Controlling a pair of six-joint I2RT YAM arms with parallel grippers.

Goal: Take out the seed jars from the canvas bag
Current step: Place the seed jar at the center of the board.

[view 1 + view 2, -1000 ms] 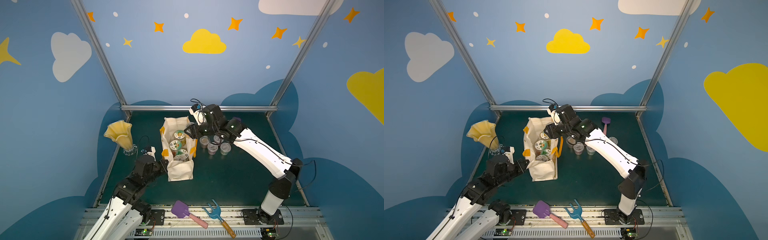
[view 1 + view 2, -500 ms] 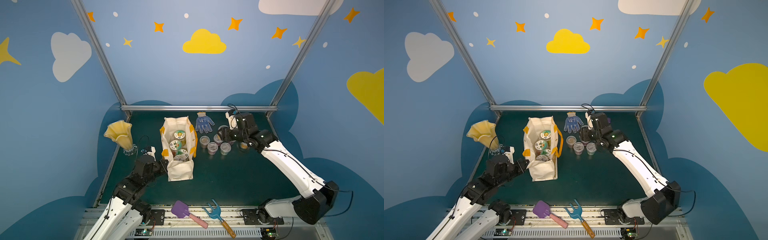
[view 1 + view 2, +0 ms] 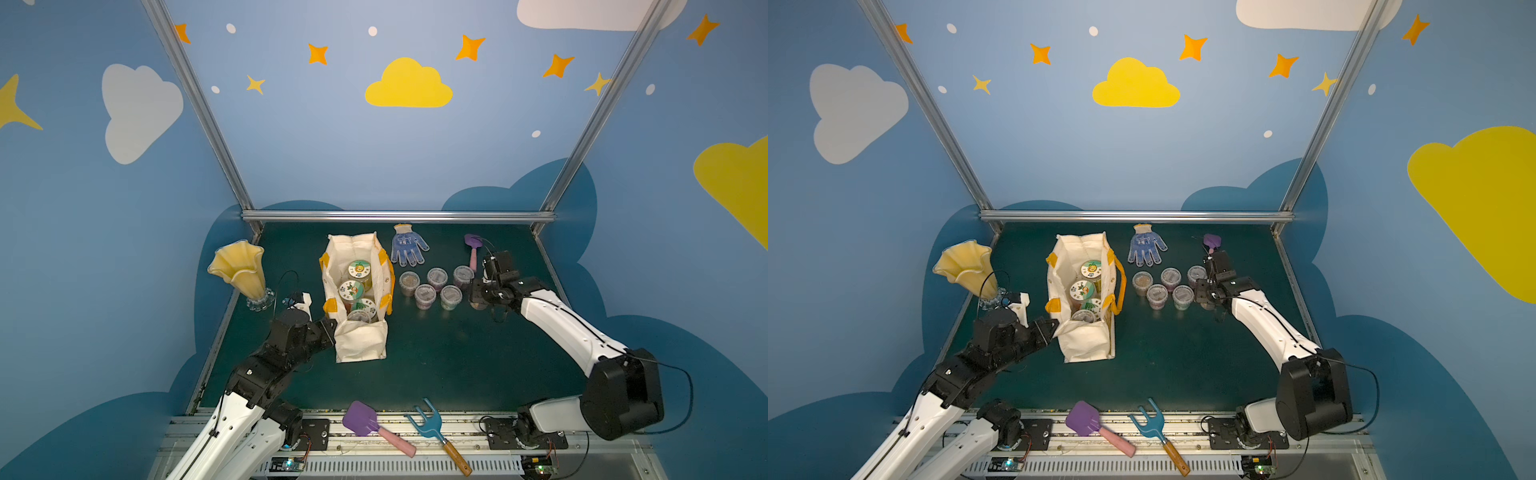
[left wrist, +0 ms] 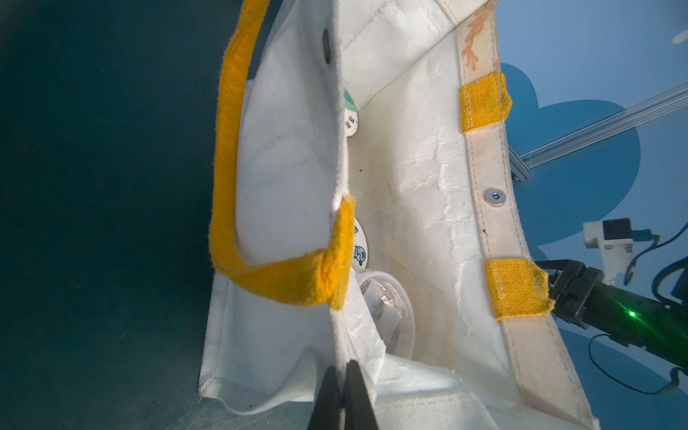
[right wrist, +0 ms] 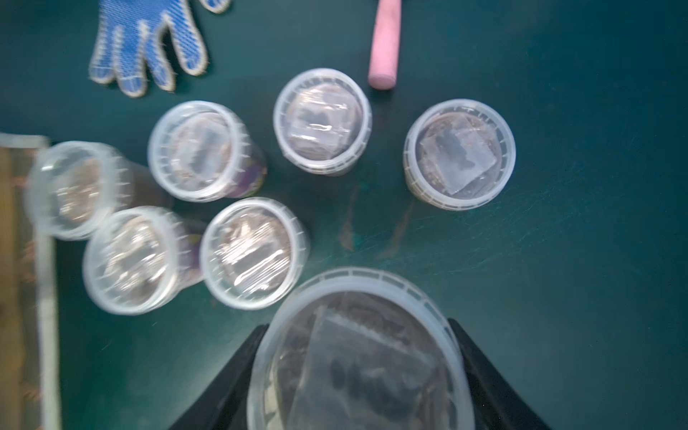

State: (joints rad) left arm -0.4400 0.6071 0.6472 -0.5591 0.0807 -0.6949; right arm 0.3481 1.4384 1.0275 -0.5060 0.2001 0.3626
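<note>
The cream canvas bag (image 3: pixel 360 345) is standing upright and open, its near rim lying pinched in the closed left gripper (image 4: pixel 340 368). Three pictured-lid jars (image 3: pixel 351 289) and one clear cup (image 4: pixel 387 309) are sitting inside. The right gripper (image 5: pixel 359 331) is clasping a lidded cup of dark seeds (image 5: pixel 357 372), with six more small cups (image 5: pixel 253 253) standing upright just beyond its fingertips.

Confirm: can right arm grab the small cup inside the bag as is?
Probably not yet: its fingers hold another cup. The bag stands open above the small cup, so afterwards likely yes.
</note>
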